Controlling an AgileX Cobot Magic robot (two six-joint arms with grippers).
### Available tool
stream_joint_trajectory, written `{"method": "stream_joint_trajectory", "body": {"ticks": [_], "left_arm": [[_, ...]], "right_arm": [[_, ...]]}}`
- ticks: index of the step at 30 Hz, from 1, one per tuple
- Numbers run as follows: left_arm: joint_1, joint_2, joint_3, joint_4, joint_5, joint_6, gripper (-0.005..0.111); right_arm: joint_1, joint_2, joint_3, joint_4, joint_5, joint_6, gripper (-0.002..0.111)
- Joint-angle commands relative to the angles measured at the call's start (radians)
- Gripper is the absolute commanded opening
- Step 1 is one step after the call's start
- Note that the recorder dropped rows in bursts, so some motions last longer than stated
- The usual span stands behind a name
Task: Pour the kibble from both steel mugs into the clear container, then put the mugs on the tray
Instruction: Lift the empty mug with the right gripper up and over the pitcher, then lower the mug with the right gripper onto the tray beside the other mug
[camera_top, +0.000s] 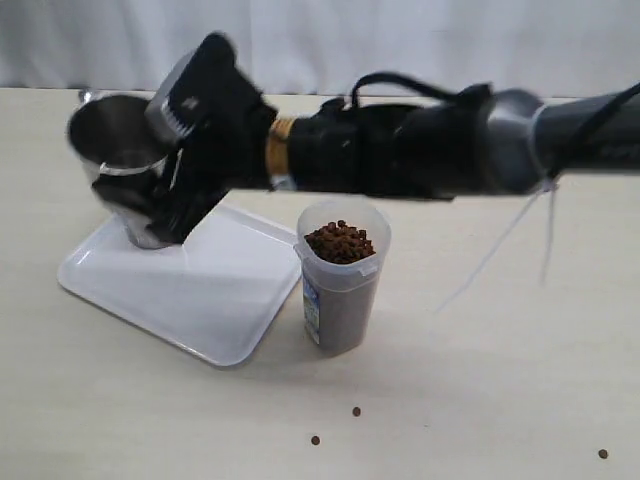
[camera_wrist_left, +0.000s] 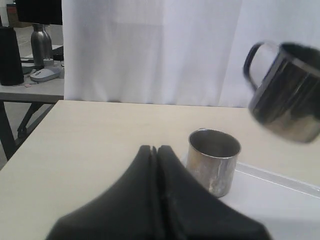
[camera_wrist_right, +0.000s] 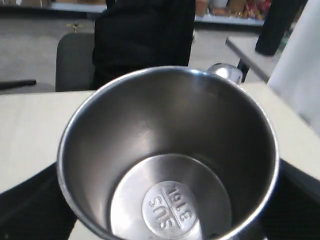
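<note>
The pale table (camera_top: 480, 380) carries the white tray (camera_top: 190, 300), which lies directly beneath the right gripper (camera_top: 170, 190). Its fingers are spread wide and clamped on either side of the held mug (camera_top: 115, 140), which hangs tilted above the tray; the right wrist view shows its inside bare. The clear container (camera_top: 342, 290) stands upright on the table to the right of those fingers in the exterior view, under the forearm and just beside the tray's edge, with kibble (camera_top: 340, 242) heaped near its rim. The left gripper (camera_wrist_left: 156, 150) has its fingers pressed together and empty. Just past their tips the standing mug (camera_wrist_left: 214, 160) sits upright on the tray. A few loose pellets (camera_top: 356, 411) lie on the table, well apart from both sets of fingers.
</note>
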Motion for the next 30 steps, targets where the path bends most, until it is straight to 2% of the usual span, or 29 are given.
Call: {"method": "stream_joint_trajectory", "body": {"ticks": [1, 4, 9, 11, 14, 19, 30], "left_arm": [[0.001, -0.003, 0.002, 0.000, -0.012, 0.000, 0.000], [0.001, -0.003, 0.002, 0.000, -0.012, 0.000, 0.000], [0.001, -0.003, 0.002, 0.000, -0.012, 0.000, 0.000], [0.001, -0.003, 0.002, 0.000, -0.009, 0.000, 0.000], [0.001, -0.003, 0.002, 0.000, -0.006, 0.000, 0.000], [0.001, -0.003, 0.002, 0.000, -0.006, 0.000, 0.000], [0.001, -0.003, 0.002, 0.000, -0.006, 0.000, 0.000]], "right_arm": [[-0.234, -0.038, -0.099, -0.451, -0.292, 0.348, 0.005], [-0.386, 0.013, -0.226, -0.661, -0.441, 0.473, 0.005], [-0.466, 0.148, -0.344, -0.668, -0.555, 0.417, 0.005], [-0.471, 0.217, -0.408, -0.672, -0.626, 0.400, 0.005], [-0.471, 0.355, -0.538, -0.683, -0.626, 0.394, 0.005], [-0.467, 0.475, -0.642, -0.722, -0.626, 0.439, 0.005], [-0.421, 0.552, -0.673, -0.722, -0.626, 0.464, 0.005]]}}
